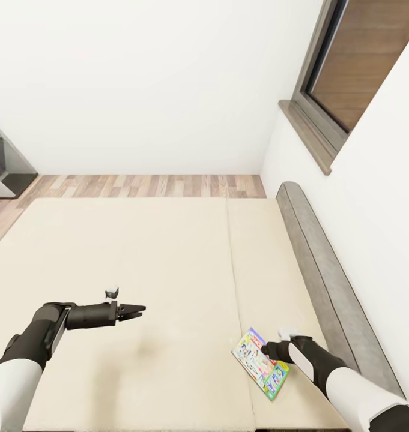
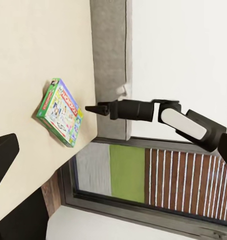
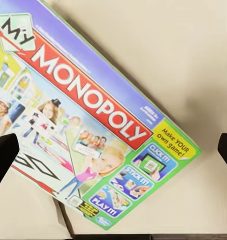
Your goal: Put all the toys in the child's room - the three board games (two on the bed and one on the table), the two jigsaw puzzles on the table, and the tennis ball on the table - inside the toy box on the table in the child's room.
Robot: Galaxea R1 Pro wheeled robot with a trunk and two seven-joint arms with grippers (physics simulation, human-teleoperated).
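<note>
- Bedding first: we see the low wide bed with its plain beige mattress cover (image 1: pixel 138 252) and the padded grey headboard (image 1: pixel 324 270) running along its 3 o'clock side, against the white wall (image 1: pixel 372 180).
- We find the flat green-edged Monopoly board game box with the red banner (image 1: pixel 261 362) lying on the mattress at about 5 o'clock in the head view, close to the headboard side; the left wrist view (image 2: pixel 60 112) shows it slightly tilted, one edge off the cover.
- Our right gripper (image 1: pixel 269 347) sits just over the box's 3 o'clock edge. In the right wrist view its dark fingertips (image 3: pixel 3 160) stand wide apart on either side of the box (image 3: pixel 93 120), not clamped on it; whether they touch it we cannot tell.
- Our left gripper (image 1: pixel 135 310) hovers over bare mattress at about 8 o'clock, well apart from the box, its fingers wide apart with nothing between them.
- At 1 o'clock we see a dark-framed window (image 1: pixel 342 78); wood-plank floor (image 1: pixel 150 185) shows beyond the bed at 12 o'clock.
</note>
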